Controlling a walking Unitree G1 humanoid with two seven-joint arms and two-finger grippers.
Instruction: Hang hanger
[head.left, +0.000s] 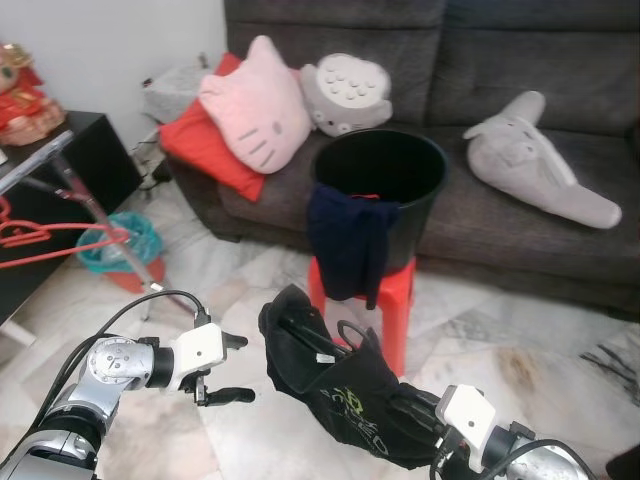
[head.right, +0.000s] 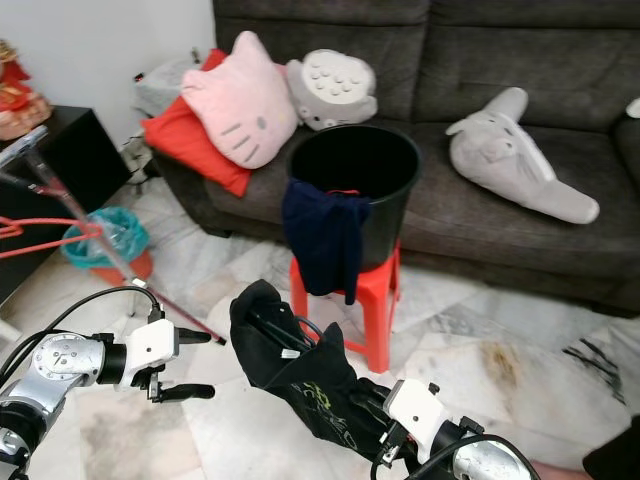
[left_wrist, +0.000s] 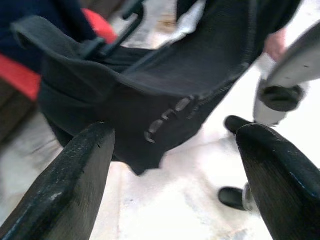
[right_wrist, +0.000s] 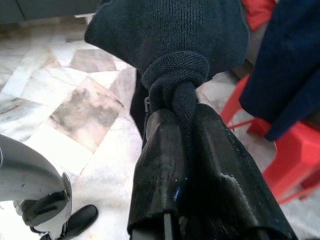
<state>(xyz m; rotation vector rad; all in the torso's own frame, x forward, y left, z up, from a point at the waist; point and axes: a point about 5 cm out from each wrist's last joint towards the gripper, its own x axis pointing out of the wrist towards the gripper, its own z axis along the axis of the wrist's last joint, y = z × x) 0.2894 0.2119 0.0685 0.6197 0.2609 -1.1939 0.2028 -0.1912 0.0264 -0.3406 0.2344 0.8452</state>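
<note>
Black garment (head.left: 340, 385) on its hanger (head.left: 305, 335) is pinched in the closed right end effector (right_wrist: 187, 150); left end effector (head.left: 228, 368), open just beside it, should steady the hanger before hanging.

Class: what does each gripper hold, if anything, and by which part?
The right gripper pinches a bunched fold of the black garment. The left gripper is open, holding nothing.
</note>
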